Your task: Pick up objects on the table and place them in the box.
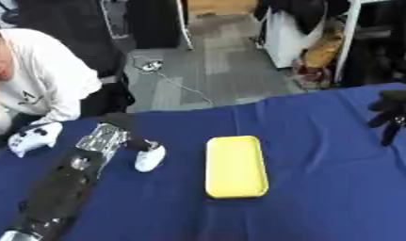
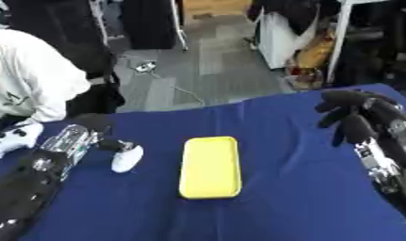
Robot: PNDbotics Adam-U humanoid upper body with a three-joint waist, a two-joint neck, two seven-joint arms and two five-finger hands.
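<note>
A small white object lies on the blue table, left of centre. My left hand reaches in from the lower left, and its dark fingers curl down onto the top of the white object. A flat yellow rounded box lies open in the middle of the table, just right of the white object and apart from it. My right hand hovers at the right edge, above the cloth, fingers relaxed and hanging down, holding nothing.
A white game controller sits at the table's far left edge beside a person in a white shirt. Beyond the table's far edge lie grey floor, a cable and furniture. Bare blue cloth spreads between the yellow box and my right hand.
</note>
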